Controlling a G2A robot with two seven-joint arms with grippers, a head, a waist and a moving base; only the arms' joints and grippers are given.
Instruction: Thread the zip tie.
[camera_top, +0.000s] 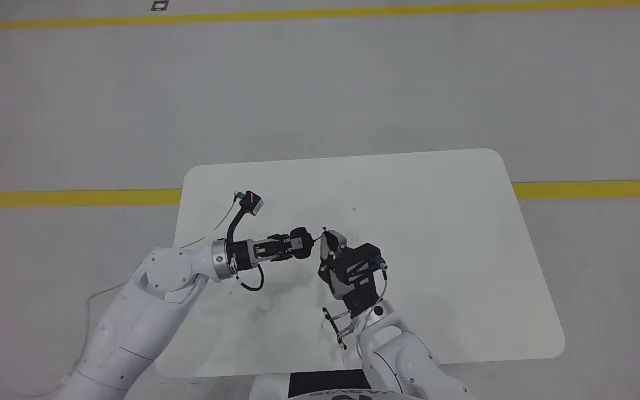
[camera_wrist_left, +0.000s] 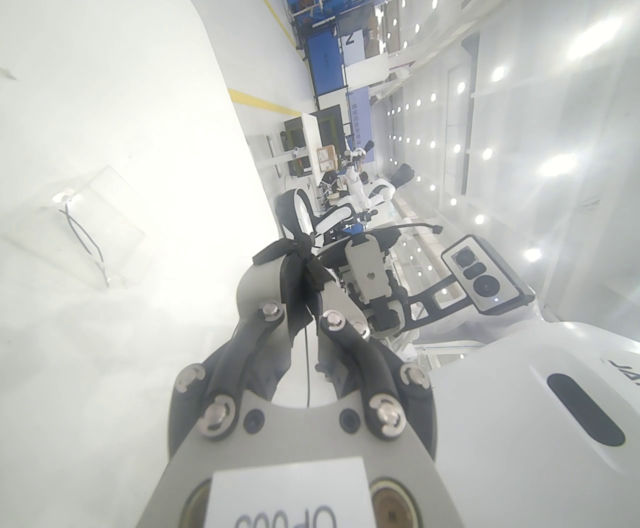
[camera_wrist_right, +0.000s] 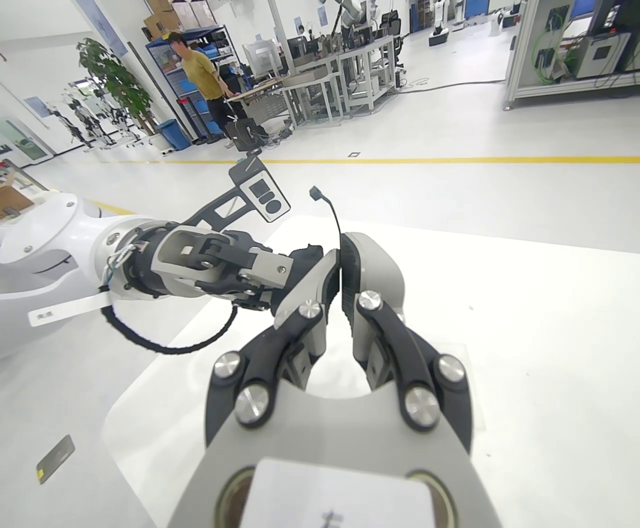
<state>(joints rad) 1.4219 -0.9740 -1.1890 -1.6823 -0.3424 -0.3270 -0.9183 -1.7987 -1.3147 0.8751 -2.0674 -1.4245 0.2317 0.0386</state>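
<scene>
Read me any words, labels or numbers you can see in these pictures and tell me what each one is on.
White label behind the left tool: upside down, cut off by the frame edge, unreadable.
Second white label behind the right tool: cut off, unreadable.
Small tag on the left arm: too small to read.
Nothing else legible.

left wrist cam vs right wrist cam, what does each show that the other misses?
Left wrist only: a clear bag on the table with a black strand inside, and a thin strap running back from the shut left pincer. Right wrist only: the right pincer pinching the zip tie strap. Both: the zip tie's head sticking out free, the two pincers' tips close together.
</scene>
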